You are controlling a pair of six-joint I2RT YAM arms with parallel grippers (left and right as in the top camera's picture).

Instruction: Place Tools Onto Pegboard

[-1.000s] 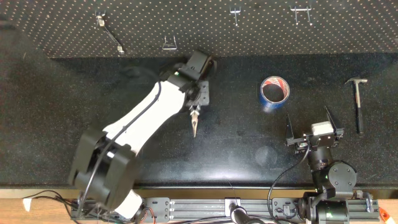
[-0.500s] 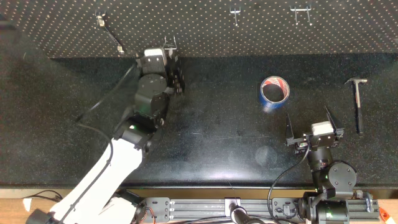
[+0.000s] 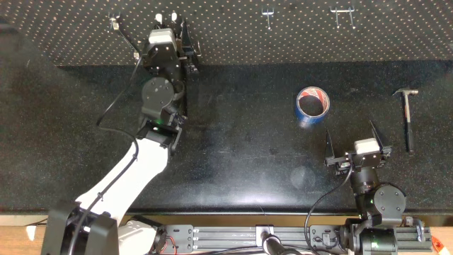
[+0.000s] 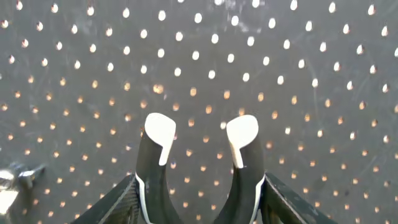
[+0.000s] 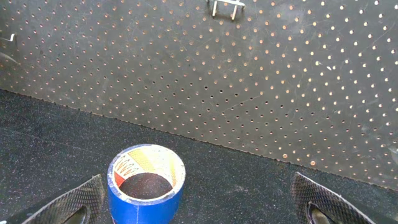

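My left gripper (image 3: 172, 34) is raised against the pegboard (image 3: 297, 28), to the right of a wrench (image 3: 124, 37) that hangs there. It is shut on a pair of pliers (image 4: 160, 134): in the left wrist view two black handles with cream tips stick out from between the fingers (image 4: 121, 198) toward the board's holes. A blue tape roll (image 3: 312, 105) stands on the black mat, and a hammer (image 3: 406, 117) lies at the far right. My right gripper (image 3: 357, 144) rests open near the front, with the tape roll (image 5: 147, 180) just ahead of it.
Empty wire hooks (image 3: 267, 14) (image 3: 343, 14) hang on the pegboard's upper right; one hook (image 5: 226, 7) is in the right wrist view. A bit of bright metal (image 4: 17, 179) sits at the edge of the left wrist view. The black mat (image 3: 241, 142) is open in the middle.
The left arm lifted the pliers off the middle of the mat and swung up and left to the pegboard. The right arm has not moved.
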